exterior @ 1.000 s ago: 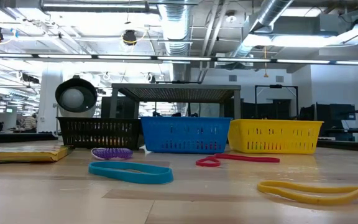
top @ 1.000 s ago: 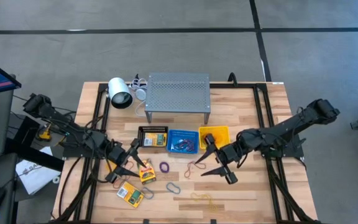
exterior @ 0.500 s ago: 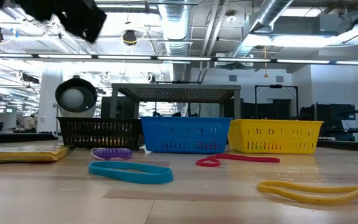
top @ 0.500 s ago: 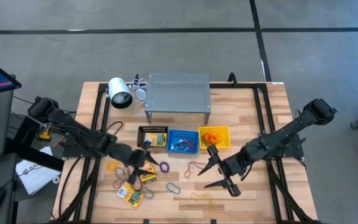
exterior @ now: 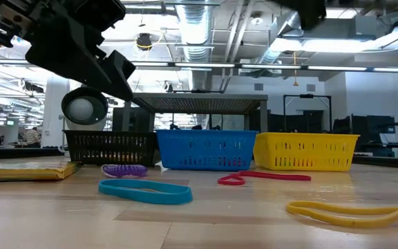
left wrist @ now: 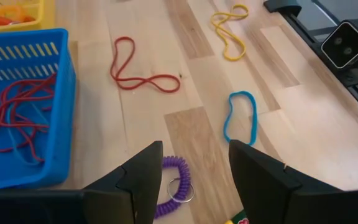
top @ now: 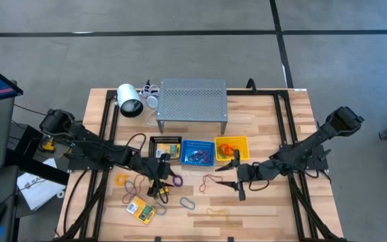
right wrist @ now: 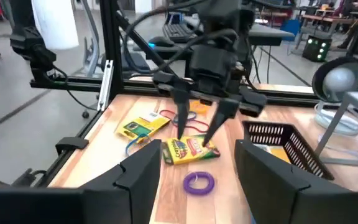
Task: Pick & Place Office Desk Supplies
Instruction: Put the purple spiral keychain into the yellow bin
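Nearest you, front of table (top: 261,128): yellow band loop (top: 217,214) lies loose at the front edge, w/ a blue loop (top: 187,202) just beside it toward the left and one yellow-and-green pack (top: 140,210) further left. An orange loop (top: 120,179) sits off by the left rail, right beside a red and a blue loop. Mid-table: your left gripper (top: 158,176) hangs over a second yellow-and-green pack (right wrist: 189,150), fingers spread, nothing pinched; can't tell if the tips touch the pack. Purple coil loop (left wrist: 174,187) lies just beside that pack, toward the centre. Red loop (left wrist: 140,67) is flat on the wood between the two grippers. Your right gripper (top: 236,176) hovers just right of the red loop, fingers also spread and empty, pointed at the left arm. Next row back, three bins side by side: black basket (top: 164,147) holds another pack, blue basket (top: 197,152) holds red and blue bands, yellow basket (top: 232,147) holds smth orange, can't tell what. Behind the bins: grey perforated shelf (top: 193,101) stands upright, and a white lamp-like cylinder (top: 129,100) lies beside it at the back left.
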`<state>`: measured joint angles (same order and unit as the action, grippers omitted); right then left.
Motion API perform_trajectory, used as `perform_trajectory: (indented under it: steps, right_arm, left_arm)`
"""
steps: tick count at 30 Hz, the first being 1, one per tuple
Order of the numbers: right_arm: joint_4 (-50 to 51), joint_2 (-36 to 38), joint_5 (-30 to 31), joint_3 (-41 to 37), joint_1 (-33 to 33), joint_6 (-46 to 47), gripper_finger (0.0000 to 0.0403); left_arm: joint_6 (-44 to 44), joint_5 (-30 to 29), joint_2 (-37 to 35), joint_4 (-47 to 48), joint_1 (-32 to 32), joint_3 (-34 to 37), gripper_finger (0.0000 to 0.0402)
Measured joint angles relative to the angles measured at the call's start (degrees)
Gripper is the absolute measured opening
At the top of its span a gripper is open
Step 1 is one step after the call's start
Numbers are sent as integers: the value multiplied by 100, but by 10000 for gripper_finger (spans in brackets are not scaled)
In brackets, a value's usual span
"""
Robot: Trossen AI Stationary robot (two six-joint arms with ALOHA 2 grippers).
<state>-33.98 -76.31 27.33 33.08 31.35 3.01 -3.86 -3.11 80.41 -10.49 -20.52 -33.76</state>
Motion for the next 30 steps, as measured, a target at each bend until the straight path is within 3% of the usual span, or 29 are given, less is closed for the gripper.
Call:
perform_trajectory:
  steps: [8, 12, 22, 30]
  right_arm:
    - [-3497, 68, -2291, -1856, -606, 436, 167]
    - [-4757, 68, -2586, -2409, -833, 708, 153]
    - [-4504, 61, -2603, -2483, -806, 717, 151]
    - [-4375, 53, -2603, -2483, -663, 710, 154]
  left_arm:
    - [-112, 0, 11, -76, 28, -2, 181]
    - [-218, 0, 212, -40, 66, -83, 181]
    - [-243, 102, 1299, 1038, 62, -1092, 181]
    - [-503, 253, 1461, 1332, -20, -1337, 181]
